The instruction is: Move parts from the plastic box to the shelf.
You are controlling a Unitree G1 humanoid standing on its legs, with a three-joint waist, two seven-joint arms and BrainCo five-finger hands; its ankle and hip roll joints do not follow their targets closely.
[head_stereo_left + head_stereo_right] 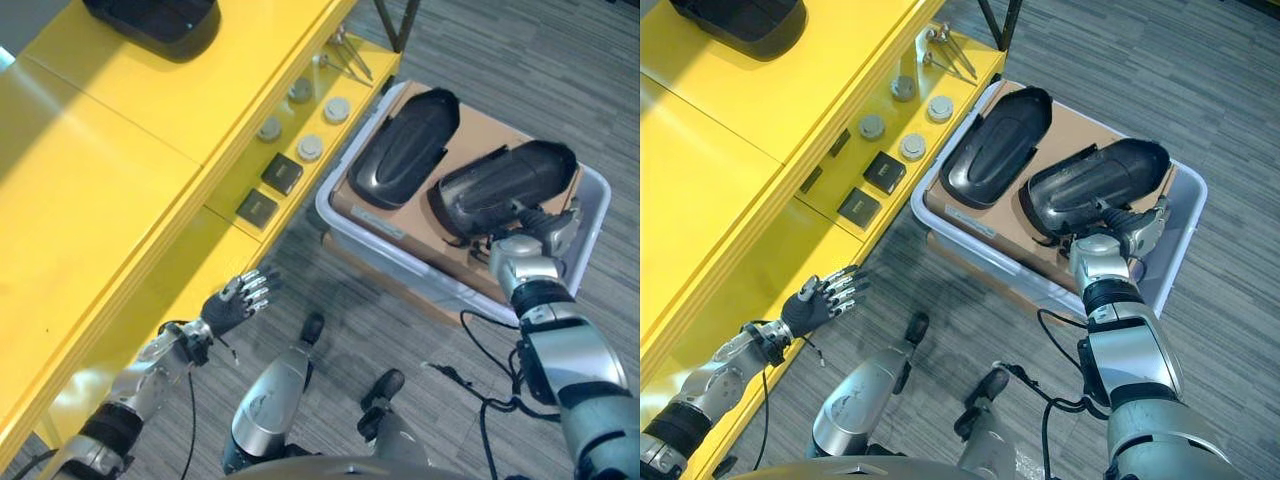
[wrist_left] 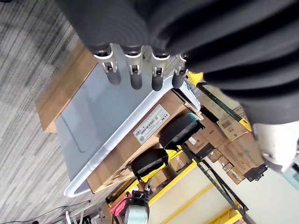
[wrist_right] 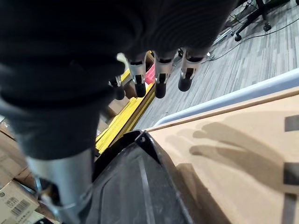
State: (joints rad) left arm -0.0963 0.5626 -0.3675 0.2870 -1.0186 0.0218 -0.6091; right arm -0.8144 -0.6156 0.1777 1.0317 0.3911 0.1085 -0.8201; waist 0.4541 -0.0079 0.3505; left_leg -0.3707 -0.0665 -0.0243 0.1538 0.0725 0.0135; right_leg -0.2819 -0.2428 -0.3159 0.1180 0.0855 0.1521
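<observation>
On my left there's the yellow shelf [image 1: 120, 150], with one black part [image 1: 155, 20] already up top and some round grey discs [image 1: 310, 147] and dark square blocks [image 1: 282, 172] on the lower ledge. My left robot hand [image 1: 240, 298] hangs beside the shelf, fingers straight and relaxed, holding nothing. Moving right, the plastic box [image 1: 340, 225] sits on a cardboard box with cardboard [image 1: 470, 130] inside and two black shell parts [image 1: 405, 145] lying on it side by side. White label on the box side, print too small for me to read. Right robot hand [image 1: 545, 228] is over the nearer shell [image 1: 505, 185], fingers straight, not gripping.
</observation>
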